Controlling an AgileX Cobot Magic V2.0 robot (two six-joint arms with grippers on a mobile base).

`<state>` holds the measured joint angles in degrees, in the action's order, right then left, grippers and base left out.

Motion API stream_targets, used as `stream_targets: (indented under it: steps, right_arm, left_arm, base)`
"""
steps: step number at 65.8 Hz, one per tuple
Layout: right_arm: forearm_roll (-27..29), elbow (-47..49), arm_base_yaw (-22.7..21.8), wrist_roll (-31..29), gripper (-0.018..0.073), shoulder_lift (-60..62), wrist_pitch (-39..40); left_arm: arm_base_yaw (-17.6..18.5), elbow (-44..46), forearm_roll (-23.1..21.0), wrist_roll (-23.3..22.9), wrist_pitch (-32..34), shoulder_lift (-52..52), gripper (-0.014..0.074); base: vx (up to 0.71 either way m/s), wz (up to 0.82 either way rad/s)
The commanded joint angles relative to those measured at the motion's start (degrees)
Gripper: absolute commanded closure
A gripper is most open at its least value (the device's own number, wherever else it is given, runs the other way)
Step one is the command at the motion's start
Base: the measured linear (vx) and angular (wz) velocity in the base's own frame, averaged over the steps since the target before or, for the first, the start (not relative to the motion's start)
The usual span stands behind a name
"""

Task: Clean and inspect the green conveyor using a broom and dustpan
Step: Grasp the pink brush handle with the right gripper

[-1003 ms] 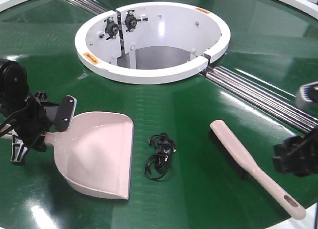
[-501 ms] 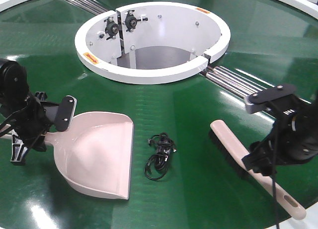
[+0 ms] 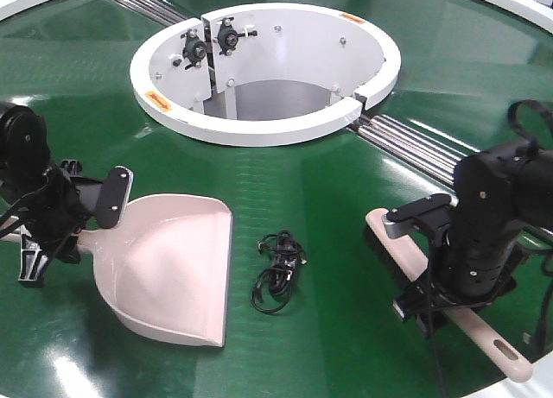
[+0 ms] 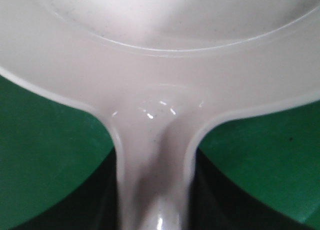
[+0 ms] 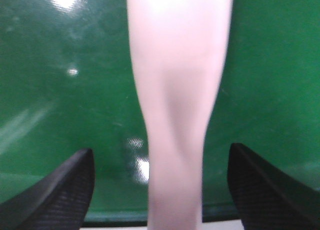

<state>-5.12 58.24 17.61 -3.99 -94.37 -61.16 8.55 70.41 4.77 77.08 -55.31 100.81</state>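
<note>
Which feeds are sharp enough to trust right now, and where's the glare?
Front view: sharp, with light glare patches on the green conveyor at lower left. Left wrist view: close and soft, small highlights on the dustpan neck. Right wrist view: blurred, broom handle washed out at top, right end effector tips soft-edged.

Little of the room shows. White glare (image 3: 62,363) from overhead lighting lies on the camera's side of the left pincer (image 3: 93,210) and again beyond the right pincer (image 3: 423,264). A pale strip (image 3: 540,388) edges the corner outside the right pincer.

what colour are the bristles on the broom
Black bristles, under the broom and its pale pink-beige back. Clearest in the exterior front-facing view.
</note>
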Motion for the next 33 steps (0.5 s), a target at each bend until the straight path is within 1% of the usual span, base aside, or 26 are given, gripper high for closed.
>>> stream_targets:
  steps: [1,9,11,17,19,27,30,33]
  right_arm:
    - [-1.0,1.7,0.1,-0.5,0.0085,0.3,0.9]
    - [-1.0,1.7,0.1,-0.5,0.0190,-1.2,1.1]
    - [-1.0,1.7,0.1,-0.5,0.0234,-1.6,1.1]
    - [-1.0,1.7,0.1,-0.3,0.0328,-2.2,2.0]
    - [-1.0,1.7,0.1,-0.3,0.0378,-2.2,2.4]
    - [-1.0,1.8,0.1,0.2,0.0525,-1.2,3.0]
    - [-0.8,2.0,0.1,0.6,0.0570,-0.4,3.0]
    - [-0.6,2.4,0.1,1.5,0.0575,0.3,2.6]
  left_arm:
    - [0.4,1.8,-0.4,-0.5,0.0,-2.4,0.0603]
    - [0.4,1.8,-0.4,-0.5,0.0,-2.4,0.0603]
    - [0.4,1.8,-0.4,-0.5,0.0,-2.4,0.0603]
    - [0.4,1.8,-0.4,-0.5,0.0,-2.4,0.0603]
    - [0.4,1.8,-0.4,-0.5,0.0,-2.4,0.0603]
    - [0.4,1.8,-0.4,-0.5,0.0,-2.4,0.0603]
    - [0.4,1.8,-0.4,-0.5,0.0,-2.4,0.0603]
    - [0.4,1.8,-0.4,-0.5,0.0,-2.4,0.0603]
  base:
    - [0.00,0.00]
    - [0.00,0.00]
    - [0.00,0.00]
    - [0.00,0.00]
    - [0.00,0.00]
    - [0.00,0.00]
    - [0.00,0.00]
    - [0.00,0.00]
